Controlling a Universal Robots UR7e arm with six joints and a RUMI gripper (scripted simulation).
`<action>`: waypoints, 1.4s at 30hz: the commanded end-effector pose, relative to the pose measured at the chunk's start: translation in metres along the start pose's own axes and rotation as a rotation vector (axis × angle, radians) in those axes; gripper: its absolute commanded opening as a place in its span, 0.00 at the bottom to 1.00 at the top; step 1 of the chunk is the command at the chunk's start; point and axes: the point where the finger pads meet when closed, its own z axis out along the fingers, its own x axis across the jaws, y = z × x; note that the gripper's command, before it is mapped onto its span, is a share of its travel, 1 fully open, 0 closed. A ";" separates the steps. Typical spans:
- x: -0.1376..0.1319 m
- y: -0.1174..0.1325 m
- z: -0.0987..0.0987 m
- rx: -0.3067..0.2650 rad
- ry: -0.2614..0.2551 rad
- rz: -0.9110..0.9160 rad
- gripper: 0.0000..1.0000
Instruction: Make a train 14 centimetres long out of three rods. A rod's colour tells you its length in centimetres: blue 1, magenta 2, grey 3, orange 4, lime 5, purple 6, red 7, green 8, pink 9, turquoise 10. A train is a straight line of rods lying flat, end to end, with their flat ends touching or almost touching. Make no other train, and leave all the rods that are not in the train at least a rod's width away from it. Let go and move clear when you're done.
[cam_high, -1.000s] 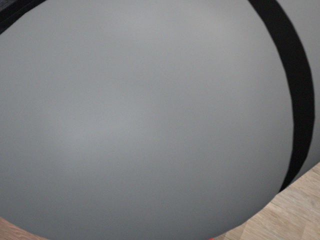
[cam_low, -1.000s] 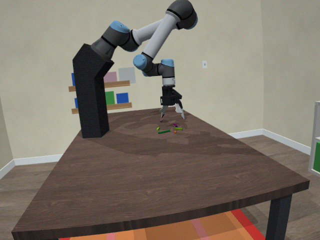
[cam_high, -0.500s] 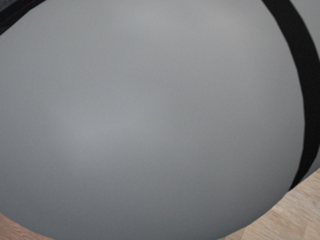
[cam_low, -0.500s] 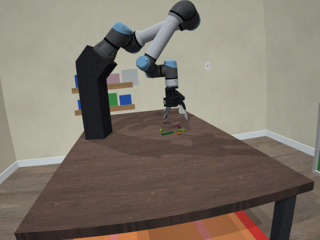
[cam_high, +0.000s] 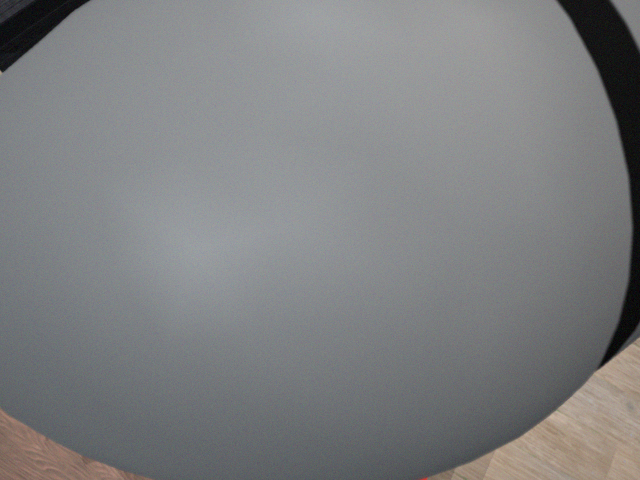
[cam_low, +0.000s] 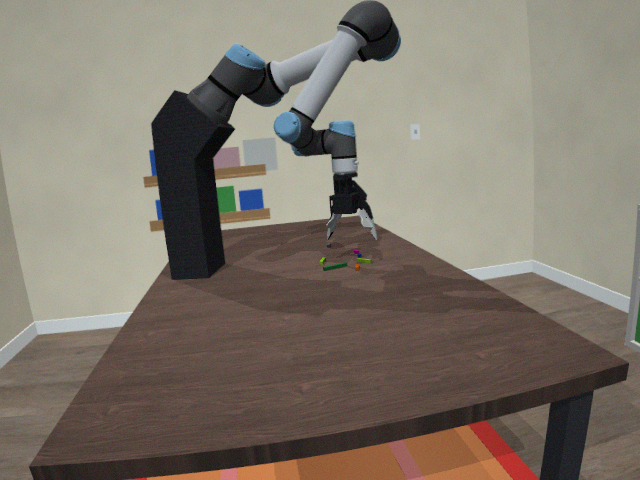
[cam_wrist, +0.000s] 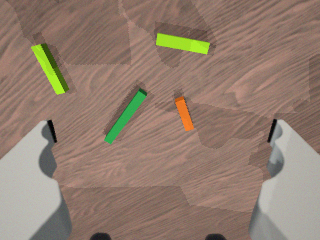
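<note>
Background: one pale wall (cam_low: 465, 67) with wooden shelves (cam_low: 240, 214); before it, one dark wood table (cam_high: 31, 449) (cam_low: 320, 351) (cam_wrist: 125, 210). Robot: one arm (cam_high: 310, 232) (cam_low: 329, 72), its grey casing filling most of the top view and hiding the rods there. Gripper (cam_low: 352, 238) (cam_wrist: 161, 121): one, above the table, fingers spread wide, released, nothing between them. Rods, the task's own, loose on the table beneath and about the gripper: one green rod (cam_low: 334, 266) (cam_wrist: 126, 116), set slantwise; one orange rod (cam_low: 357, 267) (cam_wrist: 184, 114), beside it but apart; one left lime rod (cam_low: 322, 260) (cam_wrist: 50, 69); one right lime rod (cam_low: 363, 260) (cam_wrist: 183, 43), lying crosswise; one magenta rod (cam_low: 356, 252) and one blue rod (cam_low: 359, 255), close together, contact uncertain, both outside the wrist view; one small dark piece (cam_low: 328, 245), probably the grey rod, too small to be sure. Train: none that could be made out. The four rods in the wrist view lay apart at differing angles, no ends meeting. Completed: no visible part. Outstanding, by judgement: the whole build, namely choosing three rods, aligning them end to end, spacing the remainder, and withdrawing. Possible sums to fourteen: green, orange, magenta; green, lime, blue; or both limes with orange.

Arm's black band (cam_high: 610, 51) now nearer the top view's right edge, grey arm surface (cam_high: 310, 232) reaching farther right
</note>
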 end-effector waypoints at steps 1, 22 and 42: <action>-0.001 -0.003 0.000 0.001 0.000 -0.101 1.00; -0.006 -0.015 0.001 0.001 -0.002 -0.689 1.00; -0.008 -0.022 0.002 0.002 -0.003 -1.227 1.00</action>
